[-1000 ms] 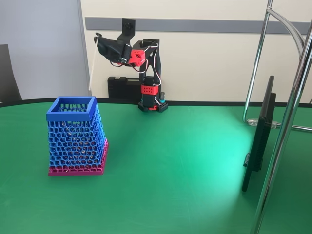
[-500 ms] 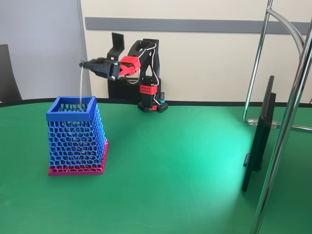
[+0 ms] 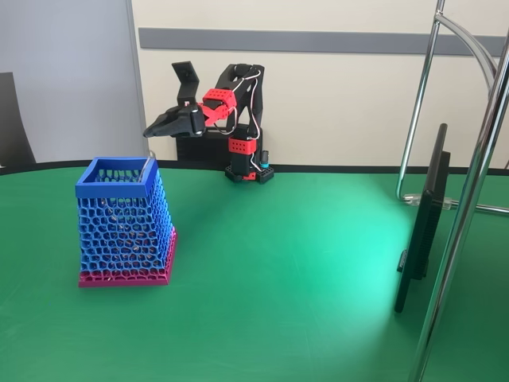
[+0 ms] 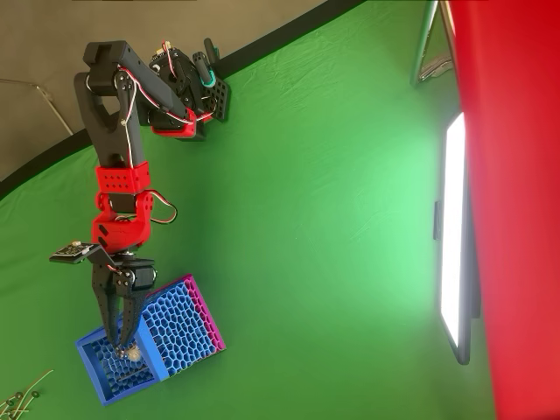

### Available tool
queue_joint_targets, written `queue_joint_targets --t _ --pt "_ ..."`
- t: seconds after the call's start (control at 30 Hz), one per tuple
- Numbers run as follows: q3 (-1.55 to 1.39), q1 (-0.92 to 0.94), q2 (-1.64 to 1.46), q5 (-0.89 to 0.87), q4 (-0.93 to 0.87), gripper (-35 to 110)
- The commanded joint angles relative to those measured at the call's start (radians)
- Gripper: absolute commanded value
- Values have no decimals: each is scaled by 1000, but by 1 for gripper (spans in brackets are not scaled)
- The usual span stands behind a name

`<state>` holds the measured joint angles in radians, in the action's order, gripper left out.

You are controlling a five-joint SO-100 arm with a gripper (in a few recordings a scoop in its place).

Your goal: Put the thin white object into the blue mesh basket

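Observation:
The blue mesh basket with a pink base stands on the green table at the left, and in the overhead view it lies at the lower left. My gripper hovers just above and behind its rim, pointing down-left, with its jaws slightly apart and nothing between them. From overhead the gripper reaches over the basket's open top. A small whitish spot, the thin white object seen end-on, sits inside the basket below the fingertips. In the fixed view its upper end sticks up above the rim.
The red and black arm's base stands at the table's far edge. A dark monitor and chrome stand tubes occupy the right side. Several thin pale sticks lie at the overhead view's bottom-left corner.
The gripper swung down over the basket holding the white stick hanging from it. The stick has now left the fingers and dropped into the basket, and the gripper has moved lower.

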<state>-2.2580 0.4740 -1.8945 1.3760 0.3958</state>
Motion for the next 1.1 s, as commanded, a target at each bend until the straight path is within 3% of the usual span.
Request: queue_joint_targets --t 0.0,0.2,0.47,0.6,0.83,1.07 --pt "-14 38 -49 -23 -5 14" --pt "-12 98 -100 -115 -5 14" --pt "-158 -21 -350 -334 -31 8" --pt "-173 -112 -523 -520 -259 0" --pt "-189 -264 -747 -887 -655 0" --pt "-428 -393 -1003 -1095 -811 0"
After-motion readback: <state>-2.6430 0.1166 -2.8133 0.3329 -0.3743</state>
